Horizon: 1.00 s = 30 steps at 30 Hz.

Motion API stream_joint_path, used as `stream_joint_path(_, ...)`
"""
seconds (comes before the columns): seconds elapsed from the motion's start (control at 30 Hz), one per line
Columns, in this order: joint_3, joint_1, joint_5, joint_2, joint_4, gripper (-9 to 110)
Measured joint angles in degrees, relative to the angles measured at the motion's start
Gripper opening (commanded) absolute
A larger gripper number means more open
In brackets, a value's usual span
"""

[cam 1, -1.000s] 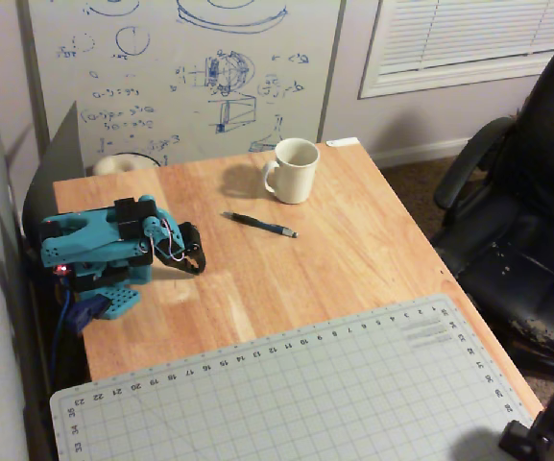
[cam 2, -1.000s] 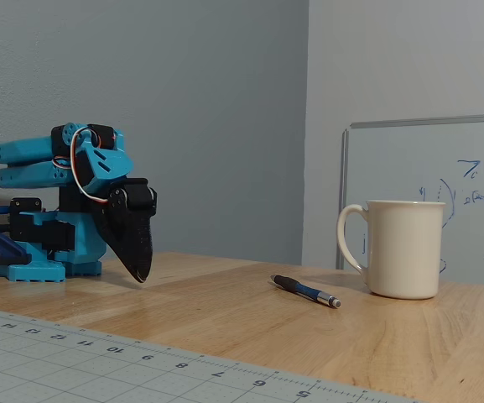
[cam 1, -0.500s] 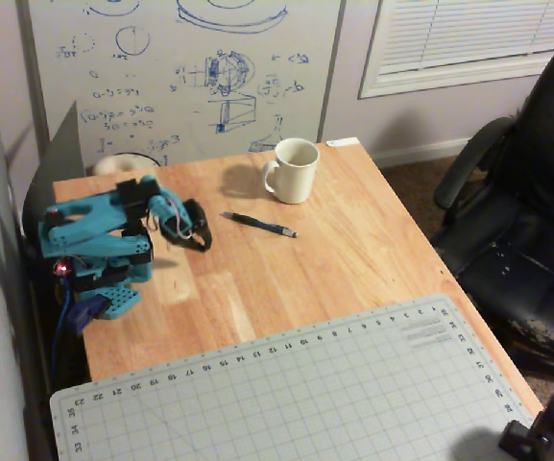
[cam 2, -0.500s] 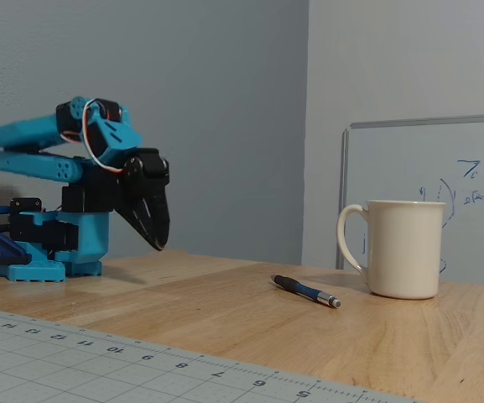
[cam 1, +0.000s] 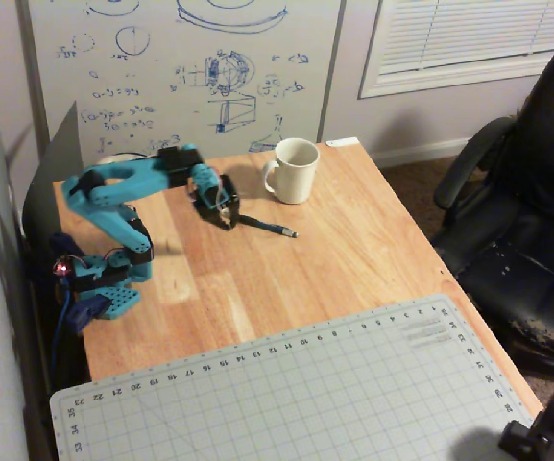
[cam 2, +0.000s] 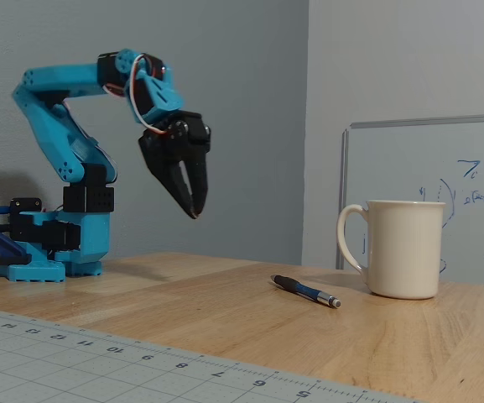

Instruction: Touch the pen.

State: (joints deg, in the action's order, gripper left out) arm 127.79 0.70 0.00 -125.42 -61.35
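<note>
The pen (cam 1: 269, 228) is thin and dark, and it lies flat on the wooden table (cam 1: 353, 240) just in front of the white mug (cam 1: 293, 171). In the fixed view the pen (cam 2: 304, 290) lies left of the mug (cam 2: 401, 249). My gripper (cam 1: 226, 219) is black on a blue arm. In the overhead view it hangs over the pen's left end. The fixed view shows the gripper (cam 2: 195, 213) well above the table, up and to the left of the pen and not touching it. Its fingers point down, meet at the tips and hold nothing.
The arm's blue base (cam 1: 104, 288) stands at the table's left edge. A grey cutting mat (cam 1: 286, 394) covers the near part of the table. A whiteboard (cam 1: 190, 77) leans behind the table, and a black office chair (cam 1: 526, 221) stands to the right.
The arm has unfolded from its low rest pose. The gripper rose and swung out from near the base towards the pen's left end. Pen and mug have not moved.
</note>
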Motion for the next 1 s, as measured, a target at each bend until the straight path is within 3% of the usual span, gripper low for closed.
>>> stream_joint_path(0.7, -47.64, -10.81, 0.0, 56.16, 0.09, 1)
stream_joint_path(1.0, -53.88, -10.81, 0.0, 62.84, 0.09, 1)
